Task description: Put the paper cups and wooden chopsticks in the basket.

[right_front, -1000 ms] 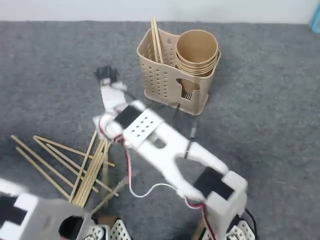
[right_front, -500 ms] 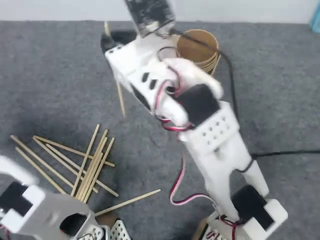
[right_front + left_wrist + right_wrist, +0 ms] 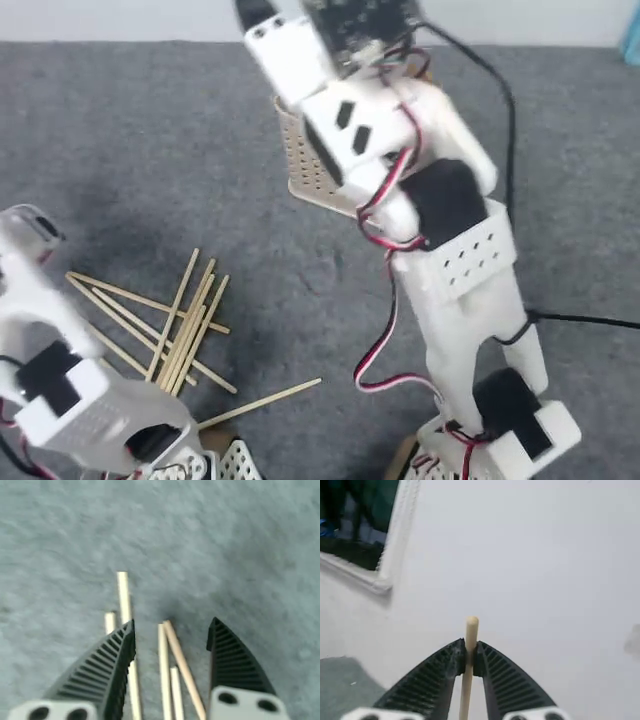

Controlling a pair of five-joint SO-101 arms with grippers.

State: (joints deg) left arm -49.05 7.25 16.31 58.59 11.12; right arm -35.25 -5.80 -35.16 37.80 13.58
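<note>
now, with the right gripper [image 3: 469, 649] clamped on one chopstick [image 3: 471, 628], centre it upright over the basket [image 3: 300, 160] before releasing.

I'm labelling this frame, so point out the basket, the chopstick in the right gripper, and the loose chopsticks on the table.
basket [image 3: 300, 160]: high view, perforated side wall.
held chopstick [image 3: 471, 626]: right wrist view, free end.
loose chopsticks [image 3: 186, 330]: high view, middle of the pile.
</note>
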